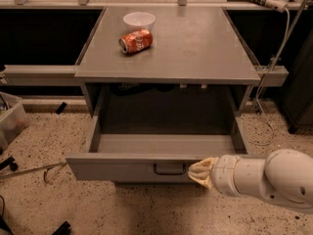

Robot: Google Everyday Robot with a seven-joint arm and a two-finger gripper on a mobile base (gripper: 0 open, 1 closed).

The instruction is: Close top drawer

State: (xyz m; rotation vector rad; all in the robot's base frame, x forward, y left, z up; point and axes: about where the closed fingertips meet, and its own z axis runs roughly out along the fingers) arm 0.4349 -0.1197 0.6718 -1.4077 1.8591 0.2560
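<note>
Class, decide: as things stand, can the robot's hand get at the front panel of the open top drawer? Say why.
Probably yes. The hand is at the front panel of the top drawer, just right of its black handle, with nothing between them.

On my remote feed: speckled beige terrazzo floor (146,209) under a grey metal table (195,48), black under-counter recess (44,38) behind, clear plastic bin (12,119) at left; the gripper (198,170) low right, before the table.
</note>
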